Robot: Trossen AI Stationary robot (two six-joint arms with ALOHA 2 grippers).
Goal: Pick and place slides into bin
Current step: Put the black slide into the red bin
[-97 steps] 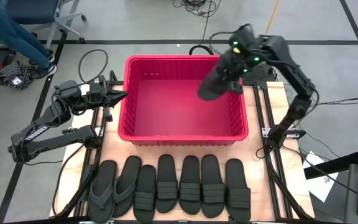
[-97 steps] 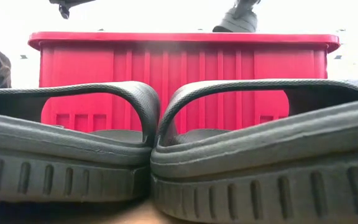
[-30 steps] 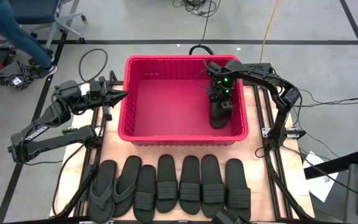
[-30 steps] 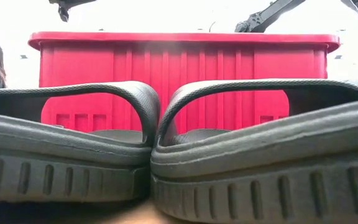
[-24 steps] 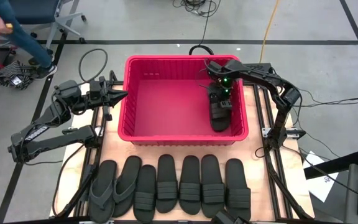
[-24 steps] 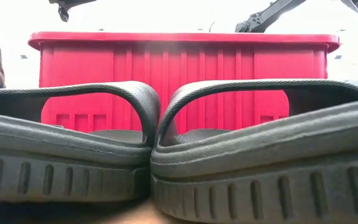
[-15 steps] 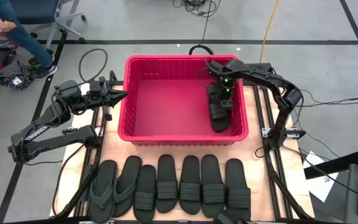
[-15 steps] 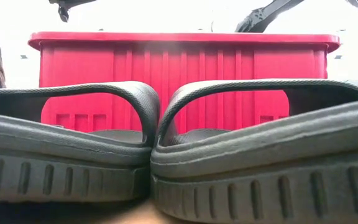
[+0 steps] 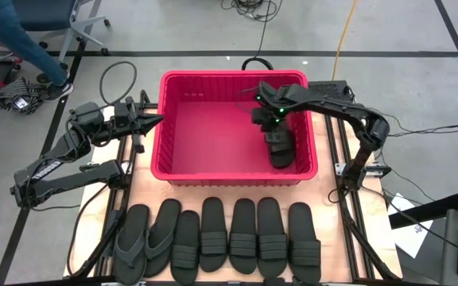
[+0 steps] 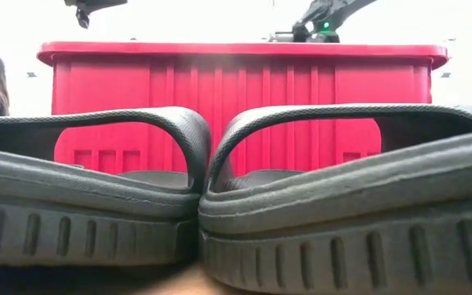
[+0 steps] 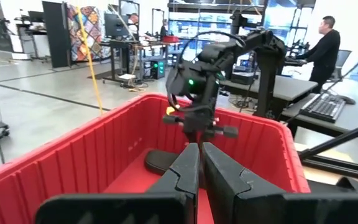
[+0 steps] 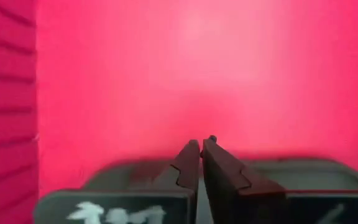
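Note:
The red bin [image 9: 213, 135] stands at the table's middle. One black slide [image 9: 281, 147] lies flat on the bin floor against its right wall, and also shows in the left wrist view [image 11: 166, 162]. Several more slides [image 9: 221, 238] lie side by side in a row on the table near its front edge. My right gripper [image 9: 264, 119] hangs shut and empty over the bin, up and to the left of that slide; its fingers [image 12: 201, 149] point down at the bare red floor. My left gripper [image 9: 157, 121] is shut and empty just outside the bin's left rim, facing across the bin [image 11: 199, 149].
In the low view two slides [image 10: 88, 188] [image 10: 351, 188] fill the foreground in front of the bin wall [image 10: 244, 82]. Most of the bin floor to the left of the slide is bare. A person's legs [image 9: 14, 40] show on the floor beyond the table's far left.
My right gripper has let go of the slide, then gone up and toward the bin's left, clear of it; its wrist now shows above the rim in the low view. The slide has settled flat on the bin floor by the right wall.

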